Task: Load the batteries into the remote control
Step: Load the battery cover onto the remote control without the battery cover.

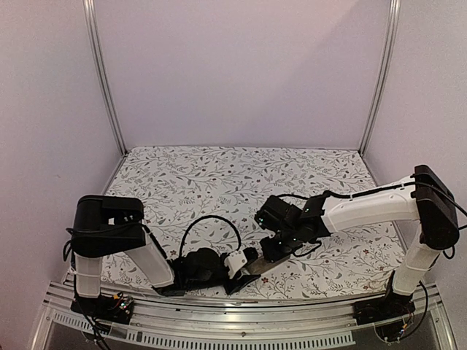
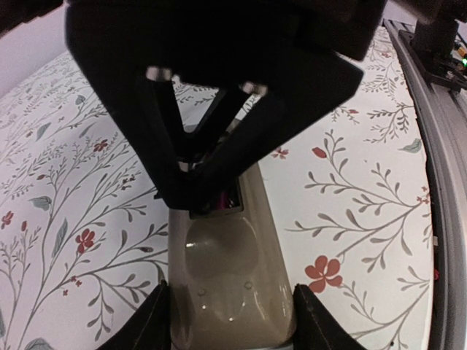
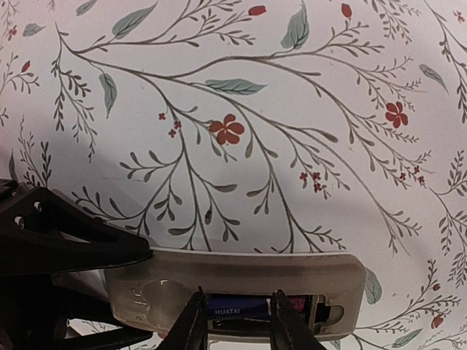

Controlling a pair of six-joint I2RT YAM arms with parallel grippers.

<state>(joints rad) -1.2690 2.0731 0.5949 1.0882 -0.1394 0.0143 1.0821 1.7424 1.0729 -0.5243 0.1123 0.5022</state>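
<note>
**Top view:** My left gripper (image 1: 246,268) reaches in low from 8 o'clock and is clamped on the remote (image 1: 261,265). The remote sits at 6 o'clock on the flowered mat (image 1: 219,175), near the front edge. Its long axis runs approx 8 to 2. My right gripper (image 1: 276,253) comes down from 2 o'clock, tips over the remote's far half. Batteries are too small to pick out here.

**Left wrist:** The remote is tan-grey back up and runs 6 to 12 away from me. My left fingers (image 2: 149,324) press its two sides at the 6 o'clock end. The right gripper's black body fills 12 o'clock, and its tips meet the remote at the slot. A pink bit shows there; can't tell what it is.

**Right wrist:** The remote lies across the bottom, axis 9 to 3, w/ the left gripper at 9 o'clock. One battery (image 3: 233,310), dark w/ a label, lies lengthwise in the slot, on the same axis as the remote. It's at 6 o'clock, right between my right fingers (image 3: 191,324). The gap is narrow; can't tell if I'm pinching it or just touching. The 2nd battery isn't seen for sure.

**Next, I reckon:** The right arm is the one on the battery, so seating is its job, w/ a push straight down into the slot. The left only steadies the remote.
</note>
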